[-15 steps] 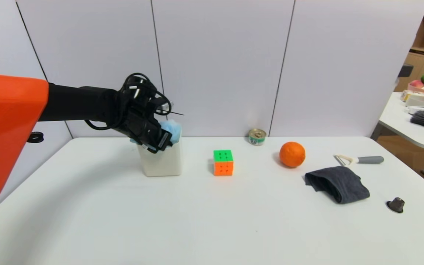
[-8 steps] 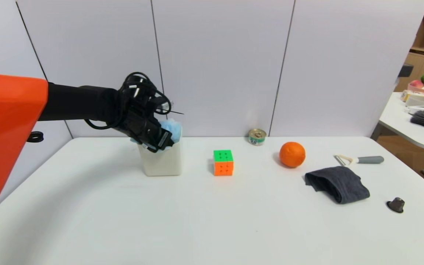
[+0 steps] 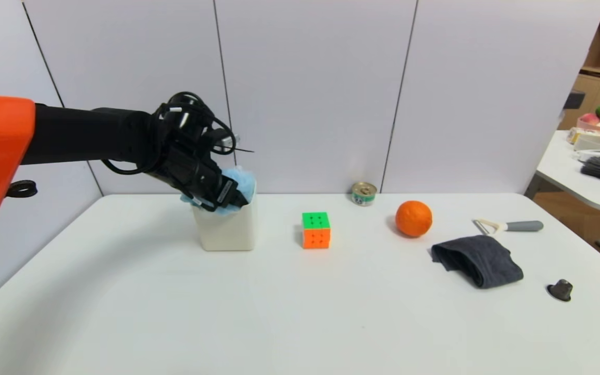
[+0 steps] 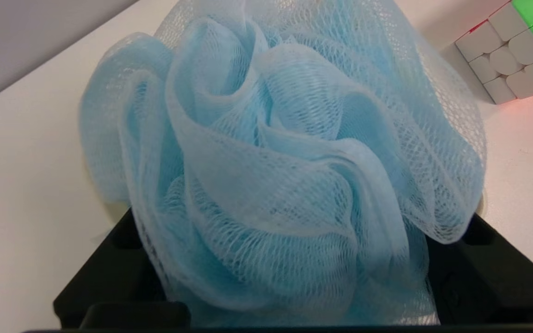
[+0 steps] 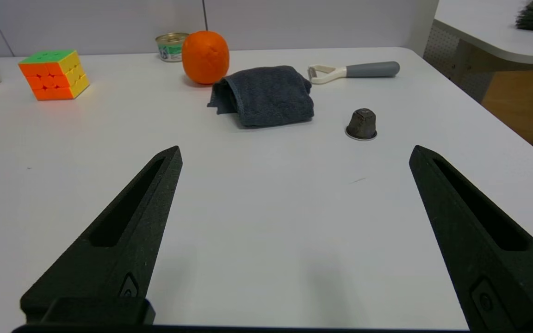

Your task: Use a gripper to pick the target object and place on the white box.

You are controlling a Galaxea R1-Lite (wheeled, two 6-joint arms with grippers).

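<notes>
Your white table (image 3: 300, 312) held the cream tub (image 3: 225, 229). The blue mesh pouf (image 3: 242, 180) sat on that tub's rim. Left gripper (image 3: 229, 197) was at the pouf, fingers around it, opening wide. Right gripper (image 5: 294, 159) hovered wide apart, well off the tub.

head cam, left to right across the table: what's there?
White box with the blue bath pouf on top and the left hand at it → puzzle cube → small tin can → orange → dark grey cloth → peeler → small dark cap.
</notes>
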